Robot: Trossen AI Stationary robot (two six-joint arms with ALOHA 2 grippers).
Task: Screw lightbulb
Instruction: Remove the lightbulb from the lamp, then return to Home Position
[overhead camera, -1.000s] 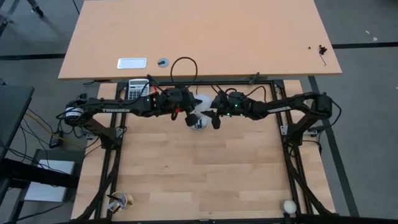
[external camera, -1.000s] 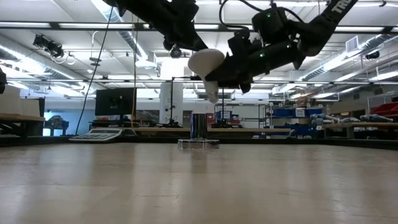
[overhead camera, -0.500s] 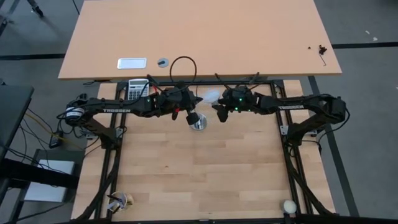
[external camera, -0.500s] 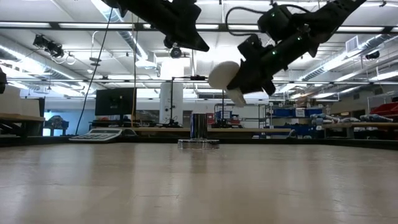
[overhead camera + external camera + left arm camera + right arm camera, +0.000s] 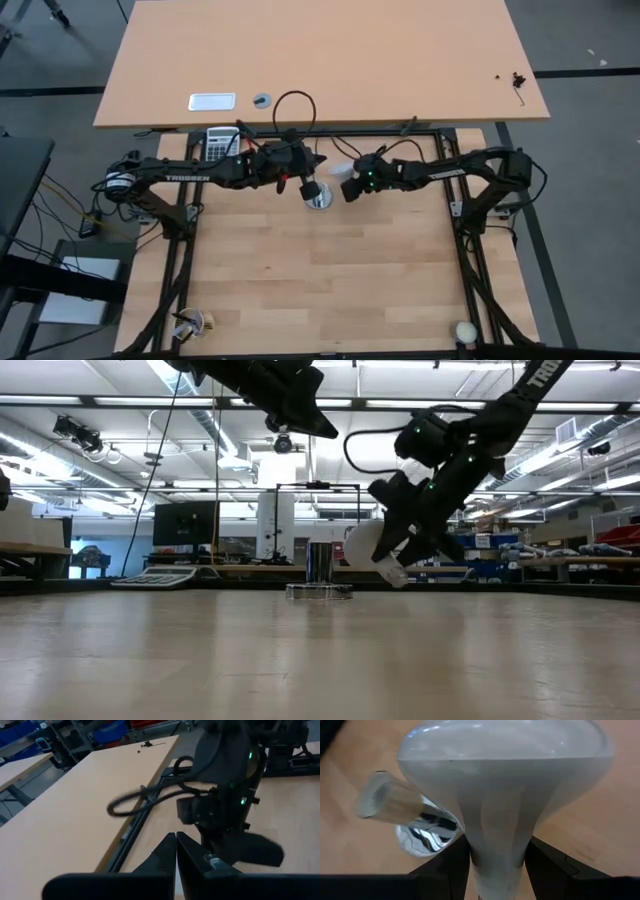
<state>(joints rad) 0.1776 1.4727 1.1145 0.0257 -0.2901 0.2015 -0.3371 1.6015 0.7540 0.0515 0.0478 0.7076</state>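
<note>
- Because the lightbulb point(image 5: 368, 547) has to enter the socket point(image 5: 320, 568) base-first, the right gripper point(image 5: 400, 550) carries it by its narrow neck, clenched on it, with the dome left free and the screw base angled down toward the table point(image 5: 320, 660).
- Seen from table height, the bulb hangs tilted in the air: its dome points toward 9 o'clock and its greyish base toward 4 o'clock, so it is not yet lined up upright over the socket.
- From overhead, the lightbulb point(image 5: 343, 170) sits at about 10 o'clock from the right gripper point(image 5: 352, 185), projecting past the fingertips, and at roughly 1 o'clock from the silver socket point(image 5: 319, 199), near it but not touching.
- Through the right wrist camera, the dark fingers point(image 5: 445, 865) flank the lightbulb point(image 5: 500, 795) on both sides of the taper, and the shiny socket point(image 5: 405, 820) shows beyond it, off to one side of the bulb's axis.
- Probably so as to leave the approach free, the left gripper point(image 5: 312, 160) waits at about 11 o'clock from the socket, raised above it, with its fingers point(image 5: 167, 855) pressed together on nothing.
- A black cord point(image 5: 295, 105) loops away from the socket at 12 o'clock, clear of the path.
- As a judgement, the bulb needs turning upright and shifting over the socket's mouth before any threading.
</note>
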